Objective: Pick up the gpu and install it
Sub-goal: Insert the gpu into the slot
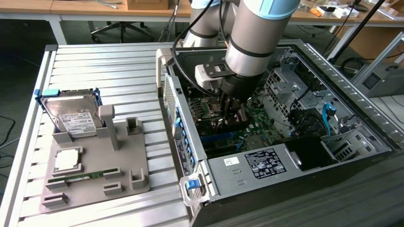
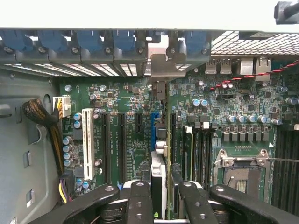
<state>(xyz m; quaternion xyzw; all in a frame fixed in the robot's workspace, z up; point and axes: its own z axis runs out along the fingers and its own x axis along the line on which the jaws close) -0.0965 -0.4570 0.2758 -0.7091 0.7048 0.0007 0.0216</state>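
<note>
Gripper (image 2: 161, 198) clamped on the card (image 2: 159, 154), edge-on over the blue slot (image 2: 153, 128), bracket (image 2: 161, 58) up against the case's rear openings. Looks mid-install; needs lining up square, then pressing straight down. Beyond that: motherboard (image 2: 135, 154), open case (image 1: 353, 85), slatted table (image 1: 107, 61), desks behind.

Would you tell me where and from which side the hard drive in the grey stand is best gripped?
Grip the hard drive across its two flat faces near the top edge, coming from above. It stands on edge, leaning back, in the grey stand, whose slot covers its lower part.
</note>
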